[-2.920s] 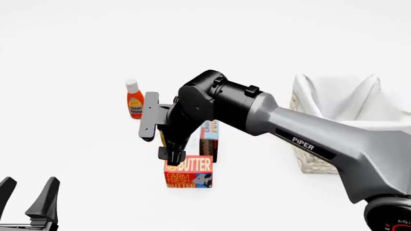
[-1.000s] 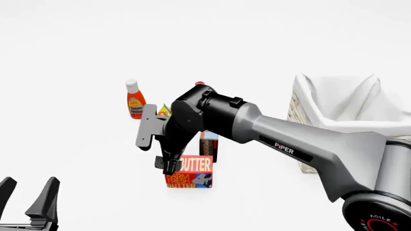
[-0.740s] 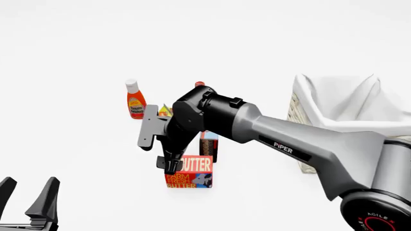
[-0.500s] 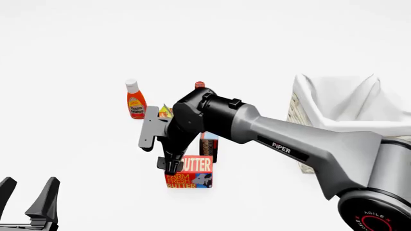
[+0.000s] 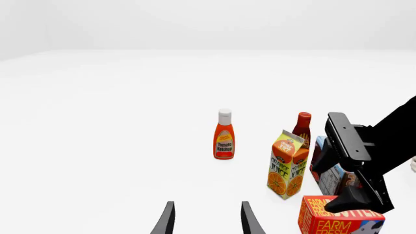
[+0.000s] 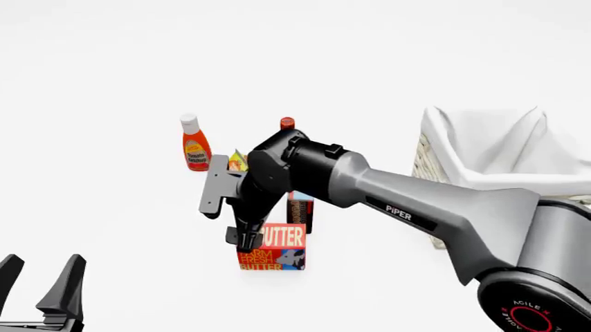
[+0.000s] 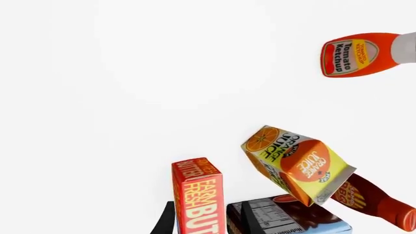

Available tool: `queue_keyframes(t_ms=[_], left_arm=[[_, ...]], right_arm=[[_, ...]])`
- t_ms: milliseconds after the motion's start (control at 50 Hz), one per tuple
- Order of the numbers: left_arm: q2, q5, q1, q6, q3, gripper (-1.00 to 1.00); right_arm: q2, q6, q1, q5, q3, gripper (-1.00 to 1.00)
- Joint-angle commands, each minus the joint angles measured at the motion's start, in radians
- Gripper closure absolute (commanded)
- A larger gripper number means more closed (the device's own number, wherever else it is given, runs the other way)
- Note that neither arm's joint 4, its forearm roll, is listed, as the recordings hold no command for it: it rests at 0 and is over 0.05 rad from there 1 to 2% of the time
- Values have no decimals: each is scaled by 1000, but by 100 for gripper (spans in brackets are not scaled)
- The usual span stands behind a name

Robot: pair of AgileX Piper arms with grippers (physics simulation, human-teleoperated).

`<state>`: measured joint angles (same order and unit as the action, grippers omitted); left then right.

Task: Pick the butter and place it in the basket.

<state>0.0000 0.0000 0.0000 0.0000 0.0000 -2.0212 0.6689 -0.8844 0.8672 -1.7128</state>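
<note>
The butter (image 6: 274, 247), a red-and-orange carton, stands on the table in front of the pudding box. My right gripper (image 6: 250, 241) points down at its left end. In the right wrist view the butter (image 7: 198, 195) sits between the two spread fingers (image 7: 167, 220), with a gap on one side. The right gripper (image 7: 208, 222) is open. My left gripper (image 6: 41, 282) is open and empty at the near left, apart from everything; it also shows in the left wrist view (image 5: 206, 222). The cream wicker basket (image 6: 427, 160) with its white liner stands at the right.
Behind the butter stand a blue-and-brown pudding box (image 6: 300, 210), an orange juice carton (image 6: 237, 160), a red bottle (image 6: 287, 124) and a tomato ketchup bottle (image 6: 194, 146). My right arm (image 6: 416, 207) stretches from the near right across in front of the basket.
My right gripper has come down a little onto the butter's left end, and the arm has sunk lower. The butter and my left arm have not moved.
</note>
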Motion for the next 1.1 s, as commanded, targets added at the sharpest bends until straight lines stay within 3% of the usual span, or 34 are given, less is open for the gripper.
queue_keyframes(t_ms=[20, 1100], left_arm=[[0, 0, 0, 0, 0, -100], [0, 0, 0, 0, 0, -100]], right_arm=[[-12, -5, 3, -6, -1, -100], [-52, -20, -5, -23, 10, -100]])
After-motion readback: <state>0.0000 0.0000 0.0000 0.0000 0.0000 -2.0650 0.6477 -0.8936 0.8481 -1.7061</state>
